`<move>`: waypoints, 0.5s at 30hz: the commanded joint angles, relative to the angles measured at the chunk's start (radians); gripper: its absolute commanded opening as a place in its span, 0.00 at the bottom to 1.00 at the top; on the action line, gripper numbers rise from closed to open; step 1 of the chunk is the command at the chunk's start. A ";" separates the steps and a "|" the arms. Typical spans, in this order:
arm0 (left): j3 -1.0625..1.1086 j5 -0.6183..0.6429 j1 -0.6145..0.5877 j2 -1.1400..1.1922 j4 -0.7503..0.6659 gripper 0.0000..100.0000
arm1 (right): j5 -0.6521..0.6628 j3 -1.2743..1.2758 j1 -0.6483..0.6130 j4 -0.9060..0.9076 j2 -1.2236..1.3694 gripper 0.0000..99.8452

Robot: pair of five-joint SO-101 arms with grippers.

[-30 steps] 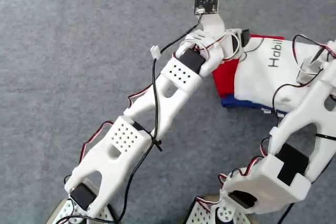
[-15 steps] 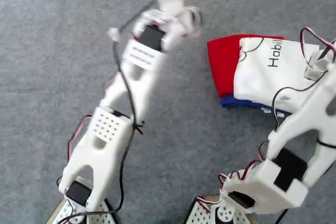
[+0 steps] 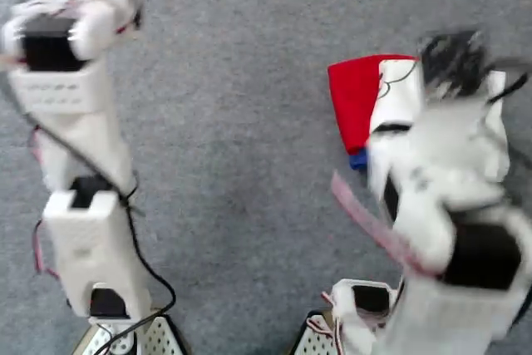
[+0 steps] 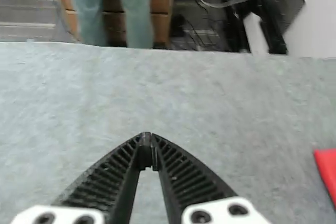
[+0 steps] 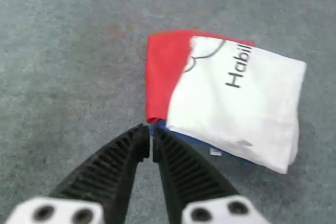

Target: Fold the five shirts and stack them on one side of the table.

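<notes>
Since shirts are thin, soft cloth, the pile on the right side of the tabletop (image 3: 233, 122) should be light but limp. Any layer will likely sag, drape and come unfolded if it is lifted by one corner, and the layers will probably slide on one another rather than move as a block. The white shirt (image 5: 236, 108) lies on top, folded into a rough rectangle and turned a little askew. The red shirt (image 5: 160, 72) sticks out from under it along one side, and a thin strip of a blue shirt (image 3: 357, 159) shows at the lowest edge of the pile. Whether more shirts lie underneath cannot be told.

To square the pile up, my judgement is that a pinch on a folded edge, taking all the thicknesses of that shirt at once, would hold better than a nip on a single loose hem. The grey tabletop looks rough enough to drag at cloth, so pushing a shirt across it may wrinkle it.

The right arm's jaws are closed tip to tip on nothing, hanging above the tabletop just beside the red and blue edges. The left arm's jaws are likewise pressed together and empty, over bare tabletop well apart from the pile, with the left arm (image 3: 71, 106) at the far left side.
</notes>
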 commanded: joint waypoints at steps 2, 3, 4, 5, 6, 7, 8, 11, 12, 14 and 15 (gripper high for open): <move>0.417 -0.011 -0.111 -0.316 0.006 0.03 | 0.003 0.351 -0.058 -0.130 -0.321 0.01; 0.545 -0.012 -0.130 -0.404 0.006 0.03 | 0.003 0.420 -0.058 -0.158 -0.395 0.01; 0.671 -0.015 -0.140 -0.502 0.005 0.03 | 0.003 0.487 -0.058 -0.186 -0.469 0.01; 0.803 -0.029 -0.142 -0.598 0.003 0.03 | 0.003 0.558 -0.058 -0.207 -0.541 0.01; 0.937 -0.054 -0.136 -0.700 0.000 0.03 | 0.003 0.627 -0.058 -0.230 -0.615 0.01; 1.067 -0.084 -0.122 -0.799 -0.020 0.03 | 0.003 0.693 -0.058 -0.247 -0.687 0.01; 1.196 -0.112 -0.104 -0.898 -0.051 0.03 | 0.003 0.763 -0.058 -0.265 -0.754 0.01; 1.564 -0.187 -0.088 -1.191 -0.221 0.03 | 0.003 0.977 -0.057 -0.330 -0.957 0.01; 1.685 -0.224 -0.088 -1.283 -0.290 0.03 | 0.003 1.033 -0.057 -0.342 -1.009 0.01; 1.897 -0.298 -0.090 -1.458 -0.404 0.03 | -0.003 1.101 -0.058 -0.376 -1.009 0.01; 1.997 -0.324 -0.090 -1.547 -0.443 0.03 | -0.003 1.109 -0.058 -0.388 -0.989 0.01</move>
